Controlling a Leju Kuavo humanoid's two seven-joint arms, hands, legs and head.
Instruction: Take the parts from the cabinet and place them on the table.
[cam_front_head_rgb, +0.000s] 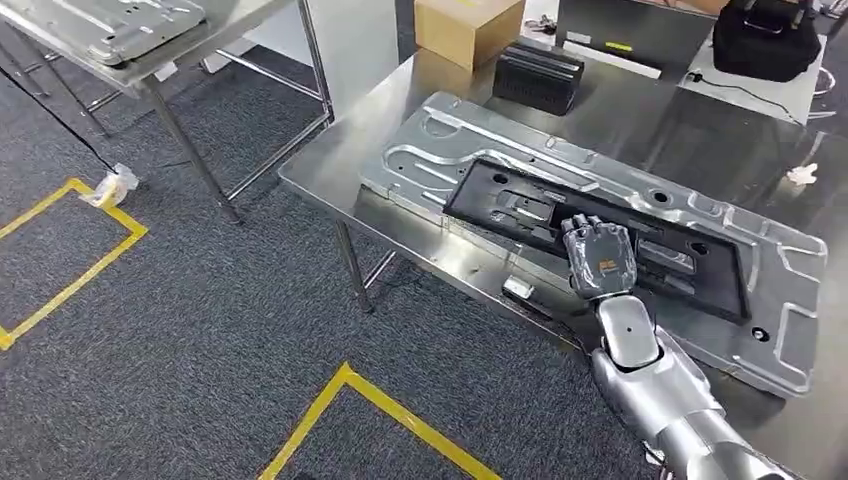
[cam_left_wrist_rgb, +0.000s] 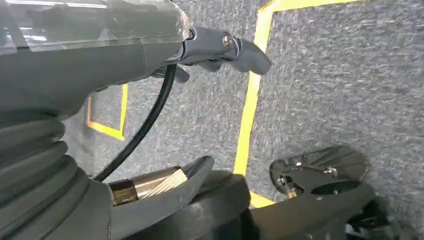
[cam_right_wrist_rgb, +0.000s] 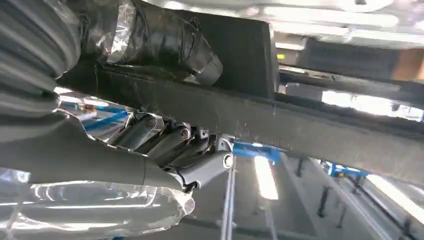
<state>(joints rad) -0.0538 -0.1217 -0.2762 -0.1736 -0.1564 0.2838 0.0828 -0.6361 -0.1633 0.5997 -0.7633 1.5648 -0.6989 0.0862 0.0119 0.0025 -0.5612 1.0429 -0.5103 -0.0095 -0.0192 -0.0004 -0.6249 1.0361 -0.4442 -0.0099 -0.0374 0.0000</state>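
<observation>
A black rectangular frame part (cam_front_head_rgb: 520, 215) lies on a large stamped silver panel (cam_front_head_rgb: 440, 140) on the steel table (cam_front_head_rgb: 640, 120). My right hand (cam_front_head_rgb: 600, 260) reaches in from the near edge and grips the frame's near rail. In the right wrist view the thumb (cam_right_wrist_rgb: 165, 40) lies on one side of the black frame (cam_right_wrist_rgb: 310, 130) and the fingers (cam_right_wrist_rgb: 175, 142) curl under the other. My left hand (cam_left_wrist_rgb: 150, 50) hangs over the grey carpet, its fingers (cam_left_wrist_rgb: 245, 50) apart and holding nothing.
A cardboard box (cam_front_head_rgb: 468, 28), a black ribbed block (cam_front_head_rgb: 538, 75) and a black bag (cam_front_head_rgb: 765, 38) sit at the table's far side. Another steel table (cam_front_head_rgb: 160, 60) with a silver panel (cam_front_head_rgb: 110, 25) stands at the upper left. Yellow tape (cam_front_head_rgb: 400, 415) marks the carpet.
</observation>
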